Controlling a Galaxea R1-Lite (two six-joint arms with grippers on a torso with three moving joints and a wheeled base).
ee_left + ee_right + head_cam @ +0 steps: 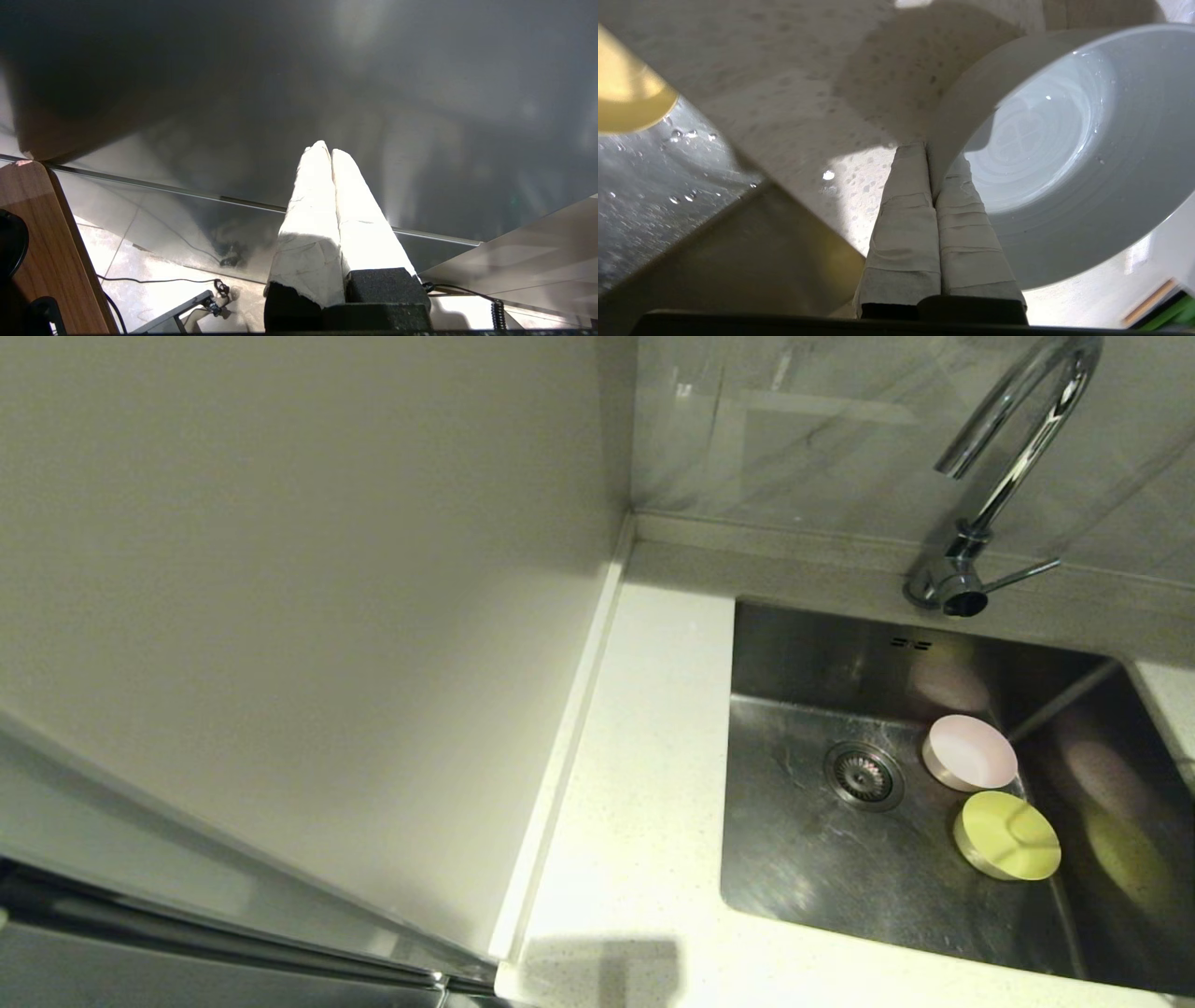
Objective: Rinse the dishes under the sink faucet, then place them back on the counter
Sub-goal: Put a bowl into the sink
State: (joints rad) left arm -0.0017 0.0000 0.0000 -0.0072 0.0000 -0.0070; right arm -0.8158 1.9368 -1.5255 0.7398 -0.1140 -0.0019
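Note:
In the head view the pale pink bowl (pixel 971 752) and the yellow-green bowl (pixel 1008 835) lie in the steel sink (pixel 812 859), to the right of the round drain (pixel 864 775). The chrome faucet (pixel 1008 457) rises behind the basin. No water shows running from it. Neither arm appears in the head view. In the right wrist view my right gripper (pixel 931 149) is shut on the rim of the pale blue-white bowl (pixel 1064 154), one finger inside and one outside, over the speckled counter (pixel 794 79). The yellow-green bowl (pixel 626 93) shows at that view's edge. My left gripper (pixel 327 151) is shut and empty.
A plain cream wall panel (pixel 308 597) fills the left of the head view, with a raised pale edge strip (pixel 569 737) along the counter (pixel 644 784). The left wrist view shows a grey cabinet front (pixel 327 84), floor and cables below.

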